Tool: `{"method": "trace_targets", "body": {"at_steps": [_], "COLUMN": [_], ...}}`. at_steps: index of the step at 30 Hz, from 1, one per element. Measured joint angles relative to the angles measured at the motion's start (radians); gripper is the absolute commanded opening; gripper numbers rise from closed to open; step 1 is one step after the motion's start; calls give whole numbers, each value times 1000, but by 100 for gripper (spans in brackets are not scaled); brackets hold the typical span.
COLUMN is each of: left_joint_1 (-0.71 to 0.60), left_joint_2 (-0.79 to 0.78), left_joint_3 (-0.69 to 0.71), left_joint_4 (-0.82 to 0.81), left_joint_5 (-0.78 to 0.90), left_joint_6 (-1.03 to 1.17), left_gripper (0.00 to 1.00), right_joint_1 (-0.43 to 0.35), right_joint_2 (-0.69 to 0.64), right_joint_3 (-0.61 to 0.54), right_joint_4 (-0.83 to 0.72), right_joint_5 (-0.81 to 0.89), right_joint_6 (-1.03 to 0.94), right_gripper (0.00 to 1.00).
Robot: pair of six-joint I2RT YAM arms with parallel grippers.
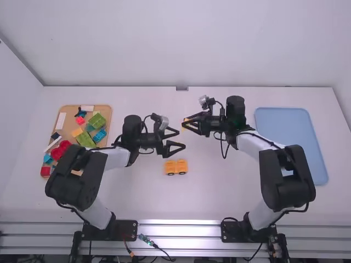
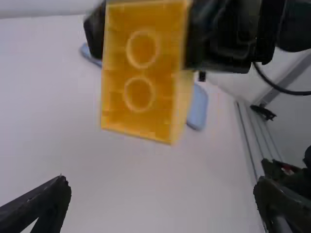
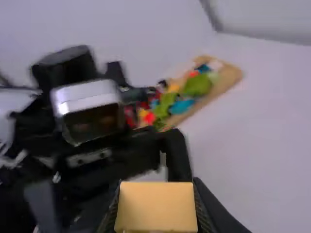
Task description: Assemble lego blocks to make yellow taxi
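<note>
High view: yellow block [image 1: 184,128] partly hidden, pinched by right gripper's [image 1: 184,124] fingers; left gripper's [image 1: 181,139] wide apart, empty.

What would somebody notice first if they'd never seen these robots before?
Probably the yellow block, pinched in the right gripper and held up in front of the left gripper's open fingers. Next, the little yellow block car on the table below them, then the colorful bricks on the wooden board at the left.
</note>
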Motion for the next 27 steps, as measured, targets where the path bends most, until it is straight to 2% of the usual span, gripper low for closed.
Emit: {"method": "trace_targets", "body": {"at_steps": [2,4,7,12,15,20,27], "left_joint_1": [29,46,78,82,80,81,81], "left_joint_2": [-8,-20,-72,-100,-101,-102,-102], "left_joint_3": [0,0,30,177,277,395,457], "left_joint_4": [-82,-142,-419,-806,-945,-1019,-1077], "left_joint_5": [-8,-13,-43,-224,-334,-527,-736], "left_joint_6": [48,84,188,327,389,392,348], "left_gripper": [99,99,99,99,99,99,99], "right_joint_1": [0,0,5,58,117,218,303], "right_joint_2": [0,-1,-9,-30,-33,-17,119], "right_joint_3": [40,74,182,319,354,357,357], "right_joint_4": [-218,-350,-678,-1010,-1120,-1260,-1311], "right_joint_5": [98,154,322,640,821,1022,1163], "right_joint_6": [-92,-155,-326,-489,-542,-658,-748], "right_gripper": [0,0,0,0,0,0,0]}}
